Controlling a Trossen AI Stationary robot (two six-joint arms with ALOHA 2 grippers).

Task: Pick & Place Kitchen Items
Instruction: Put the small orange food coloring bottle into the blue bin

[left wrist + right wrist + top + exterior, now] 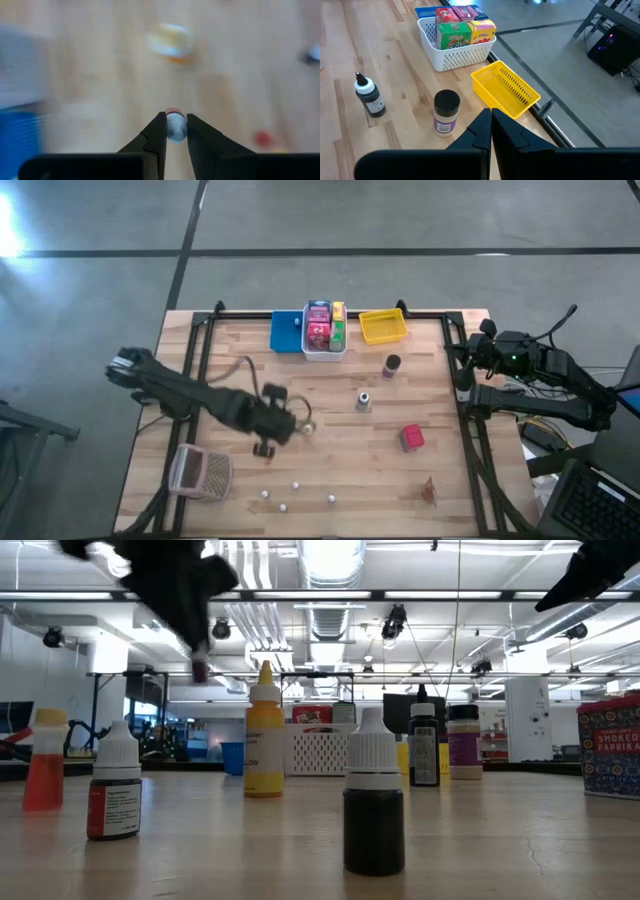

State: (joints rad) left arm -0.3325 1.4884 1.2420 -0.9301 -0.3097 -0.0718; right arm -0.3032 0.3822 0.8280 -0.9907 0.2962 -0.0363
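Note:
My left gripper (pixel 175 131) hangs above the middle of the table (pixel 330 465), left of centre (pixel 282 426), shut on a small whitish bottle (pixel 175 126) with a reddish end. In the low view the gripper (pixel 197 652) is high up, and the bottle's red end (pixel 200 670) shows below it. Several small dropper bottles (pixel 373 795) stand upright near the front edge. A dark-lidded jar (pixel 445 112), a dropper bottle (pixel 368 95) and a red box (pixel 412 438) rest on the table to the right. My right gripper (pixel 491 119) waits shut at the right edge. My left gripper pinches the small bottle's whitish part (pixel 175 131) between its two fingertips (pixel 159 131). The fingers slant steeply down from the table's left. The bottle is lifted clear of the table, its reddish end (pixel 172 110) pointing away from the gripper.
At the far edge stand a blue bin (pixel 286 332), a white bin (pixel 323 352) full of boxes and a yellow bin (pixel 383 327). A pinkish mesh basket (pixel 200 472) lies at the near left. A small brown item (pixel 429 492) lies at the near right.

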